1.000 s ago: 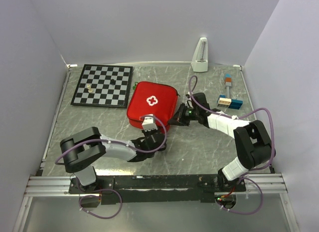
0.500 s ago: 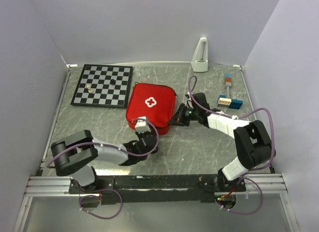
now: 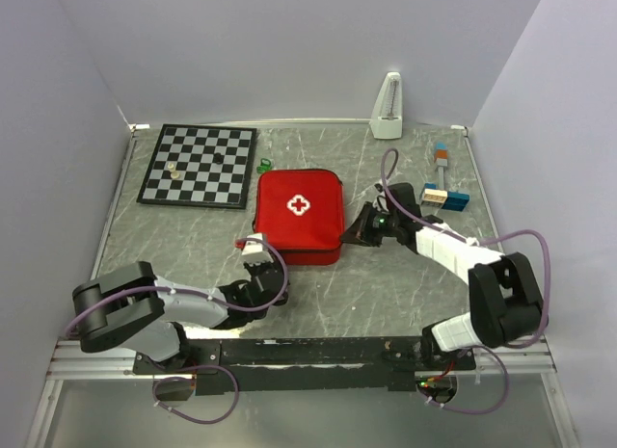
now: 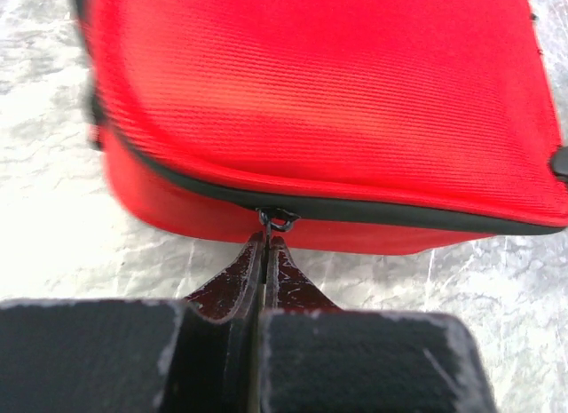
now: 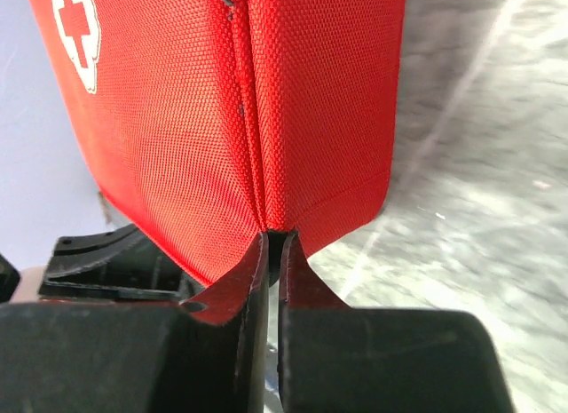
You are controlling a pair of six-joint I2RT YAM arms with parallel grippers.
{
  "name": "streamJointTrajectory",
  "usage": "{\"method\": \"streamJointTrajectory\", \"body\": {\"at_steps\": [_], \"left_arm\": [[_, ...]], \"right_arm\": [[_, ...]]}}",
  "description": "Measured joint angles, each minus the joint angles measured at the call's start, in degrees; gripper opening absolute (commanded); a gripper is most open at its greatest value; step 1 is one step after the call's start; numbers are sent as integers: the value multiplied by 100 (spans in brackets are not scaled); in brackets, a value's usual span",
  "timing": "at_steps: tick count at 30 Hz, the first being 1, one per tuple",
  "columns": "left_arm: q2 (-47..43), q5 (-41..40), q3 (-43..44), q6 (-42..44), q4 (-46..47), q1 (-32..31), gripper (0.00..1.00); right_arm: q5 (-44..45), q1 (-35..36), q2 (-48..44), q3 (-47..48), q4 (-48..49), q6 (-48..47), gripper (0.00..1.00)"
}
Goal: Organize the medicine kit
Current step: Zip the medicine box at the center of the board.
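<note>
The red medicine kit (image 3: 299, 215) lies closed on the table, its white cross (image 3: 299, 205) facing up. My left gripper (image 3: 262, 264) is at the kit's near left corner. In the left wrist view its jaws (image 4: 266, 240) are shut on the small black zipper pull (image 4: 278, 220), which hangs from the dark zip line along the kit's (image 4: 337, 93) side. My right gripper (image 3: 351, 236) is at the kit's right edge. In the right wrist view it (image 5: 275, 240) is pinched shut on the seam at the kit's (image 5: 204, 120) red fabric edge.
A black-and-white chessboard (image 3: 198, 166) with a few pieces lies at the back left, with a small green item (image 3: 262, 164) beside it. A white metronome-like object (image 3: 388, 106) stands at the back wall. Coloured blocks (image 3: 443, 193) sit at the right. Walls close in three sides.
My left gripper slid left along the kit's near edge with the zipper pull. The kit turned squarer and shifted right. My right gripper moved slightly right with the kit's edge.
</note>
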Motion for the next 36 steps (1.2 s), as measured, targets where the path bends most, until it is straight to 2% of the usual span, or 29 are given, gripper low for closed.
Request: {"method": "streamJointTrajectory", "body": {"at_steps": [2,4,6,9,14,20,26,36], "left_arm": [[-94,9,-96,7,28,-4,1],[-122,31,-136,35,85,-4,1],[-122,50,-146,136,129,-22,1],[-39,39,-131,393,258,-114,1],[597,-17,313,741,376,-433,1],[1397,2,1113,780,413,-675,1],[1683,68,1405,970,535,-778,1],[1753,203,1502,1169,605,-817,1]], "right_arm": [[118,-52,-223,-79,-131,-118,21],[184,-66,-437,-175,-264,-197,36],[205,-72,-651,-227,-450,-286,45],[212,-83,-1032,-247,-667,-372,54],[304,114,-1613,-247,-955,-382,56],[503,610,-1602,-317,-1121,-144,61],[658,691,-1543,-835,-894,400,62],[798,743,-1235,-837,-417,988,63]]}}
